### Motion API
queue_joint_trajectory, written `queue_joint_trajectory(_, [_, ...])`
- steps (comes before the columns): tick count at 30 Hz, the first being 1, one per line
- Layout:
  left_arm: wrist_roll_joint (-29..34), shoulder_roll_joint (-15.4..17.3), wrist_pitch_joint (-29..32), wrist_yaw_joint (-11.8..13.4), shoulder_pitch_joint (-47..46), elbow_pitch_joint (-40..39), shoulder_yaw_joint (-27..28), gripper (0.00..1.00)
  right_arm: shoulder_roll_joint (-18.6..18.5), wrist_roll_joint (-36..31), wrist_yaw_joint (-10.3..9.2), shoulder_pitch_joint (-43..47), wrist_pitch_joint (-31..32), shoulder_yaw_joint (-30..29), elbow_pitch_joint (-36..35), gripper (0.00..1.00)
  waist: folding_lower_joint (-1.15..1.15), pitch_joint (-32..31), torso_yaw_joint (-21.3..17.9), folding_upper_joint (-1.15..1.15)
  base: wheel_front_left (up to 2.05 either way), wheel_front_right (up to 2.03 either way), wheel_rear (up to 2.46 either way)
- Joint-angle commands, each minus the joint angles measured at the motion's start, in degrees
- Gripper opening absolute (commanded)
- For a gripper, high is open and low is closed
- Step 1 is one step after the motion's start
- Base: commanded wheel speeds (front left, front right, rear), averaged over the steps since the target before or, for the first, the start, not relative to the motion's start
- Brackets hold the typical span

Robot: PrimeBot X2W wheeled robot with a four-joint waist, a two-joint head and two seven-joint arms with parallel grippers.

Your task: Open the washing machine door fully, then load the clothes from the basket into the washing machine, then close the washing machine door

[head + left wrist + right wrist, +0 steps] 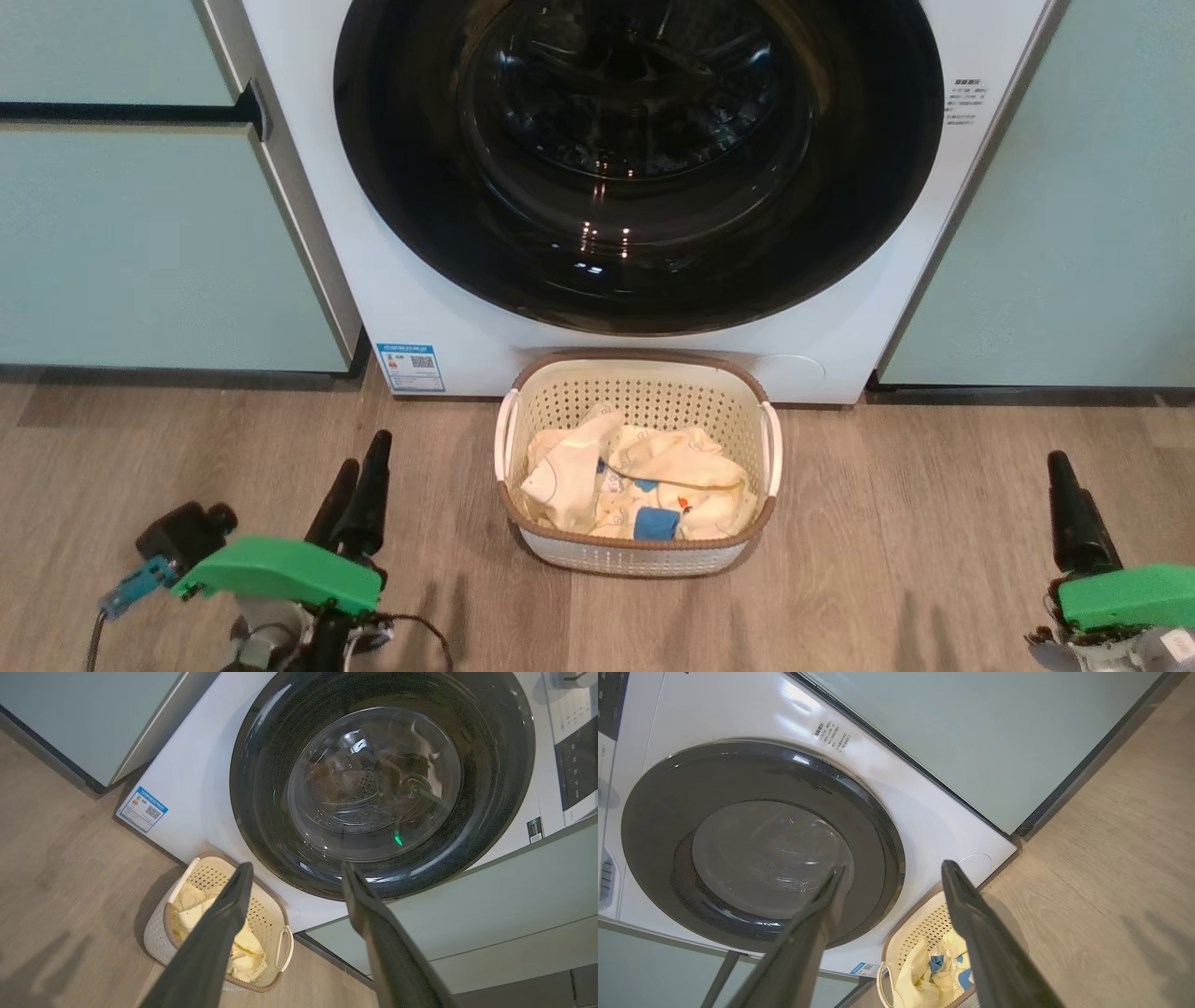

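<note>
Door: washing machine door (644, 280) shut, one o'clock from your left gripper (366, 451), the nearer.
Jaws: spread and empty, right gripper (894, 866) too.

Bright light w/ glare on washing machine door (639, 159), soft floor (934, 523) shadows, fisheye wrist cams, blurry fingers (210, 942)

Left hand (365, 454) and right hand (894, 868) have green housings (280, 569) and long black fingers (1074, 513).

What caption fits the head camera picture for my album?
A basket of clothes sits before the closed washing machine door.
</note>
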Motion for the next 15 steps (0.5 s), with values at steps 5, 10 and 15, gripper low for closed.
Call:
queue_joint_trajectory(5, [7.6, 0.4, -1.5, 0.7, -2.6, -2.9, 0.3, 1.00, -0.8, -7.7, -0.09, -2.9, -1.5, 0.7, -2.4, 1.00, 0.00, -0.2, 0.1, 0.00, 0.00, 0.00, 0.00])
queue_joint_trajectory(10, [12.3, 0.5, -2.3, 0.9, -2.5, -2.9, -0.1, 1.00, -0.7, -13.9, -0.10, -2.8, -2.4, 1.1, -2.3, 1.00, 0.00, -0.3, 0.0, 0.00, 0.00, 0.00, 0.00])
queue_joint_trajectory(15, [16.3, 0.6, -3.2, 0.9, -2.5, -2.4, -0.4, 1.00, -0.5, -19.1, -0.10, -3.0, -3.2, 2.0, -1.8, 1.00, 0.00, -0.4, 0.0, 0.00, 0.00, 0.00, 0.00])
